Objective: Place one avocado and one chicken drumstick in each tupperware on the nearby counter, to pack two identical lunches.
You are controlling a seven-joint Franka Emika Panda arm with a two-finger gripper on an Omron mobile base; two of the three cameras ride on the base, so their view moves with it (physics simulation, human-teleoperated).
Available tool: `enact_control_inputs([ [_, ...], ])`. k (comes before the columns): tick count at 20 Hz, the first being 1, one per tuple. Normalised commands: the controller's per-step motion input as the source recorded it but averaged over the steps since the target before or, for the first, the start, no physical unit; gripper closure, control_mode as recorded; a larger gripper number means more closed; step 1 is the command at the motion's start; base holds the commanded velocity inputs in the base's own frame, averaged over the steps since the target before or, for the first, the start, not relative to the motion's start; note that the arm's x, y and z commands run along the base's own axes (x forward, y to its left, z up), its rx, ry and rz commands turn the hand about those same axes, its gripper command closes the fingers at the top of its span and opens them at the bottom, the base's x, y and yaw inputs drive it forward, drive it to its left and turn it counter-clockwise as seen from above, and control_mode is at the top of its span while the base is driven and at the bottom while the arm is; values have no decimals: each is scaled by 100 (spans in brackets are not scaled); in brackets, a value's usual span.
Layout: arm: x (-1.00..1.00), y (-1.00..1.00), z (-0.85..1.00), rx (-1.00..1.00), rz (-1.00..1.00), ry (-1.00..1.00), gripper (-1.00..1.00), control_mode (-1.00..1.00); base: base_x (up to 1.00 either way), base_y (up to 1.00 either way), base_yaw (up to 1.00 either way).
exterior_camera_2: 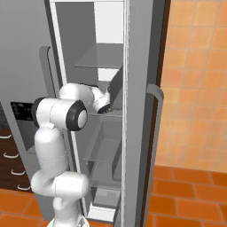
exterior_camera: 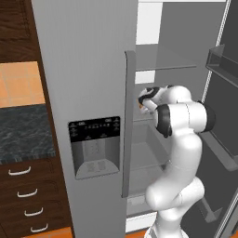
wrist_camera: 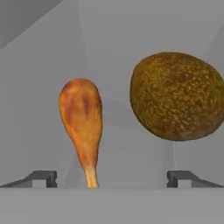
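In the hand view a browned chicken drumstick (wrist_camera: 82,118) lies on a grey fridge shelf, thin bone end toward me. To its right sits a dark green-brown avocado (wrist_camera: 177,96). My gripper (wrist_camera: 111,178) is open with nothing between its fingers; the drumstick's bone end lies left of the middle of the gap, and the avocado is ahead of the right fingertip (wrist_camera: 179,177). The arm's hand (exterior_camera: 148,97) reaches into the open fridge at mid-shelf height. The counter (exterior_camera: 23,135) stands left of the fridge. The tupperware is out of view.
The fridge's left door (exterior_camera: 94,146) is closed, with a dispenser panel and a long handle (exterior_camera: 128,125). The right door (exterior_camera_2: 137,111) stands open beside the arm. Glass shelves (exterior_camera: 162,62) are above and below the hand. Drawer fronts (exterior_camera: 23,195) sit under the counter.
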Motion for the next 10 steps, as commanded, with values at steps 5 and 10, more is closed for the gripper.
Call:
enact_control_inputs([
  [5,63,0,-36,0,0,0,-100,-100,0,0,0],
  [10,14,0,-56,-1,0,-1,100,-100,0,0,0],
])
